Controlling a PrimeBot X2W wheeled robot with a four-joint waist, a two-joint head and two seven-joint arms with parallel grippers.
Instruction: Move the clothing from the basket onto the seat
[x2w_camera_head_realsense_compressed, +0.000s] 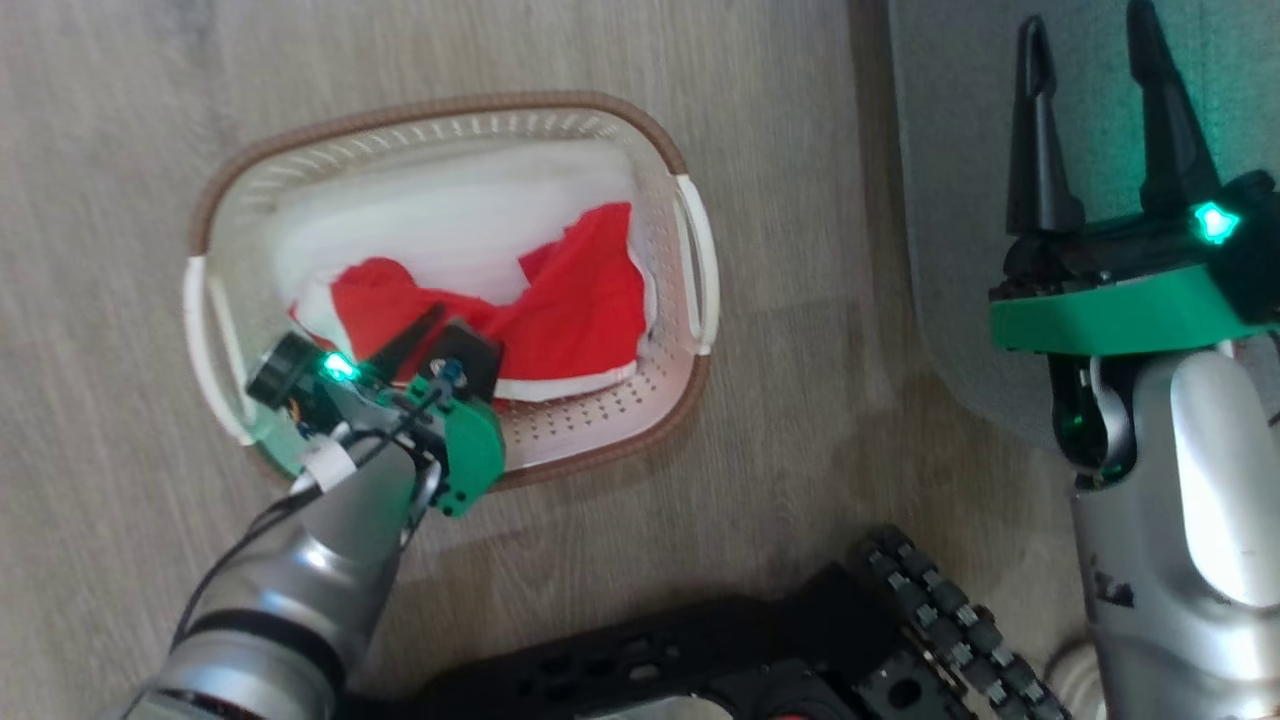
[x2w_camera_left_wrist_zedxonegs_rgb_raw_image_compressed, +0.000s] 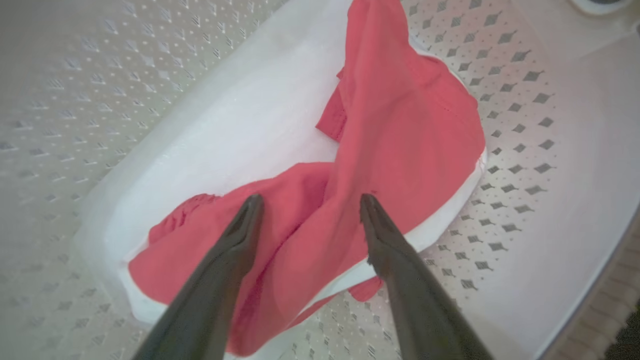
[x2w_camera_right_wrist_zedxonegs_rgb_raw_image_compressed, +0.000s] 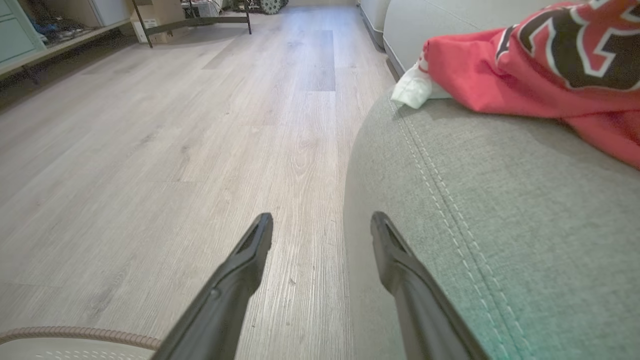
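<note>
Wood-look floor (x2w_camera_head_realsense_compressed: 120, 150) under everything.

Left end effector (x2w_camera_left_wrist_zedxonegs_rgb_raw_image_compressed: 311, 200) is down inside the basket (x2w_camera_head_realsense_compressed: 450, 105). Fingers are spread wide, nothing clamped. The garment (x2w_camera_left_wrist_zedxonegs_rgb_raw_image_compressed: 400, 125) is right at my tips: a red fold runs up between the two fingers, then carries on ahead and to the right. Can't tell if the tips touch the fabric or sit just above it. There's white under the red, either trim or basket bottom, can't tell which. Perforated basket wall lies to either side of the fingers.

Right end effector (x2w_camera_right_wrist_zedxonegs_rgb_raw_image_compressed: 321, 217) is also wide, and empty. It hangs at the seat (x2w_camera_right_wrist_zedxonegs_rgb_raw_image_compressed: 475, 200) edge, left finger over the floor, right finger over the cushion's rounded corner. The stitched seam runs ahead on the right. A jersey (x2w_camera_right_wrist_zedxonegs_rgb_raw_image_compressed: 500, 70) lies on the seat well ahead and to the right of these tips. It's red with black letters outlined in white, and has a white bit at its left end. The basket rim sits low and to the left of this end effector.

In the head view, the basket stands on the floor left of the right end effector, near the seat with a strip of floor between.
</note>
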